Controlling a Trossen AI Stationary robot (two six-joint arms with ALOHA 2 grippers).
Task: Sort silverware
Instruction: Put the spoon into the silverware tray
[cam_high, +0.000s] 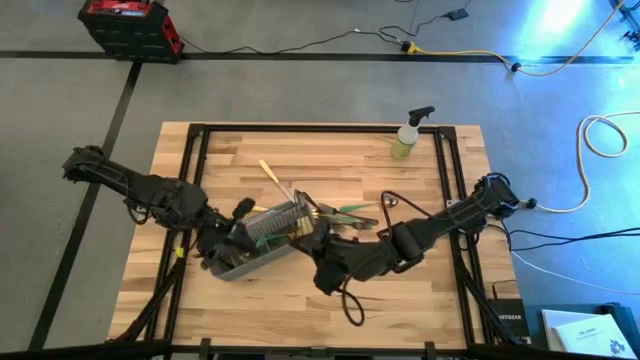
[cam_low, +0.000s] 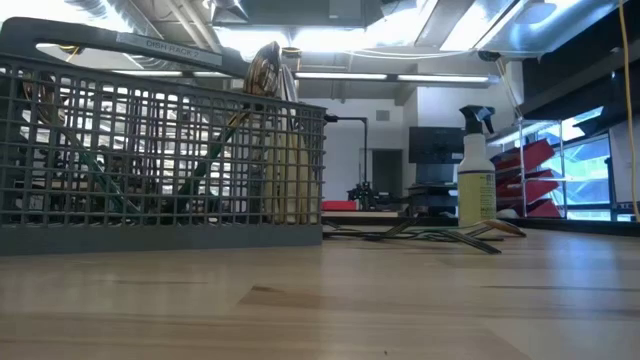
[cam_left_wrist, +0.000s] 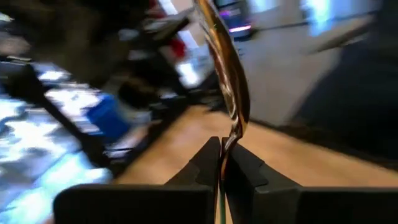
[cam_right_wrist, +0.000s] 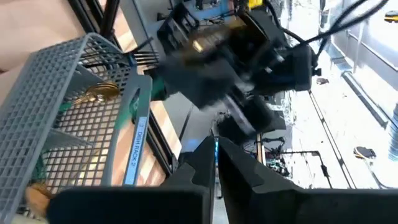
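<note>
Left gripper (cam_left_wrist: 221, 163): fingers pressed together on the slim handle of a gold-headed spoon (cam_left_wrist: 227, 74), which rises from the pinch; it sits at the caddy's left end.
Right gripper (cam_right_wrist: 216, 163): closed with nothing between its fingers, just beside the caddy's right end.
Caddy (cam_high: 262, 240): grey wire mesh, already holding some silverware (cam_low: 268, 120).
Loose silverware (cam_high: 350, 212): lying on the table (cam_high: 300, 310) right of the caddy.
Spray bottle (cam_high: 409, 134): well beyond the caddy, near the table's far edge.
</note>
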